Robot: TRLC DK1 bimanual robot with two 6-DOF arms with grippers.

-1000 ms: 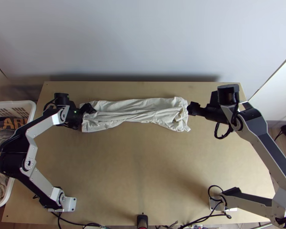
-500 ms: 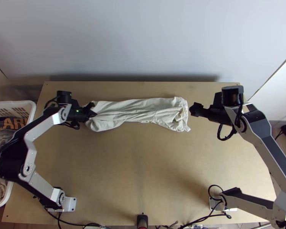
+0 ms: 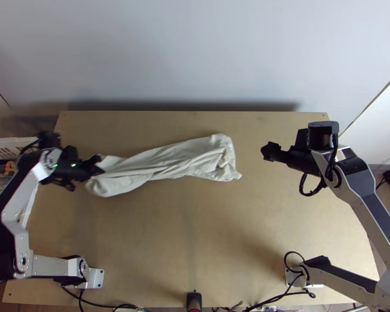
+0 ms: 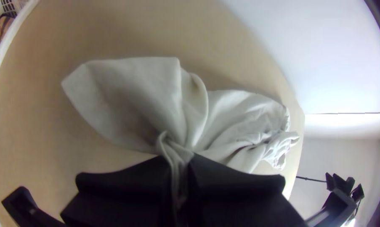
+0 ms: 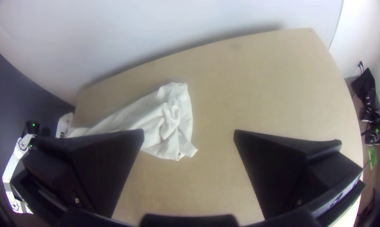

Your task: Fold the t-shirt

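The light wooden table (image 3: pixel 195 249) is biggest; next comes the white basket (image 3: pixel 13 139) just beside its left edge, slotted near the rim and partly hidden behind the left arm. The pale t-shirt (image 3: pixel 169 161) stretches in a long, creased strip over the table's left and middle, its right end crumpled. In the basket sit dark clothes (image 3: pixel 3 170) with an orange marking. The left gripper (image 3: pixel 97 165) has its jaws clamped on the shirt's left end (a tightly pinched pleat); the right gripper (image 3: pixel 264 151), well apart from the cloth, has its jaws wide apart.
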